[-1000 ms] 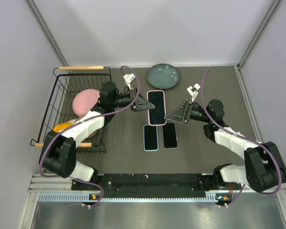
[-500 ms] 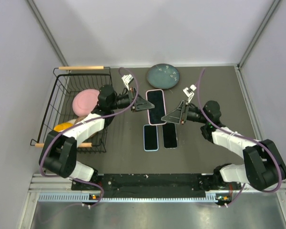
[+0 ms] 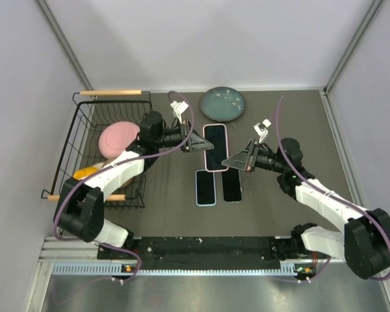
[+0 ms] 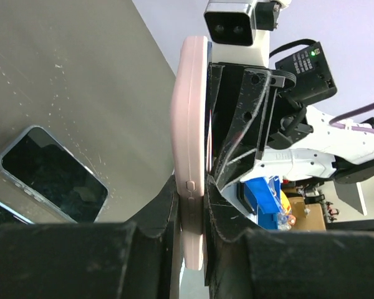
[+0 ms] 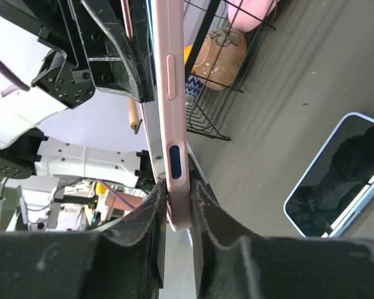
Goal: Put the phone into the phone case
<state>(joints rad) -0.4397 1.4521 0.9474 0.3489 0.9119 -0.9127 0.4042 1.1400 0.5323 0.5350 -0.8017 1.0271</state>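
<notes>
A pink phone case [image 3: 214, 147] with a dark face showing is held above the table's middle by both grippers. My left gripper [image 3: 196, 144] is shut on its left edge and my right gripper [image 3: 237, 160] on its near right corner. In the left wrist view the case's pink edge [image 4: 192, 156] stands between my shut gripper's [image 4: 193, 212] black fingers. In the right wrist view the case [image 5: 171, 93] is pinched the same way by my right gripper [image 5: 176, 199]. A phone in a light-blue case [image 3: 205, 187] and a black phone [image 3: 231, 185] lie flat below.
A dark teal plate [image 3: 223, 104] sits at the back centre. A black wire basket [image 3: 84, 123] at the left holds a pink bowl [image 3: 117, 138] and a brown cup [image 5: 221, 50]. The light-blue phone also shows in both wrist views [image 4: 53, 174] [image 5: 336, 180].
My left gripper stays shut on the pink case, and my right gripper has closed on it. My left wrist has shifted a little right and my right gripper a little toward the near side; the case has barely moved.
</notes>
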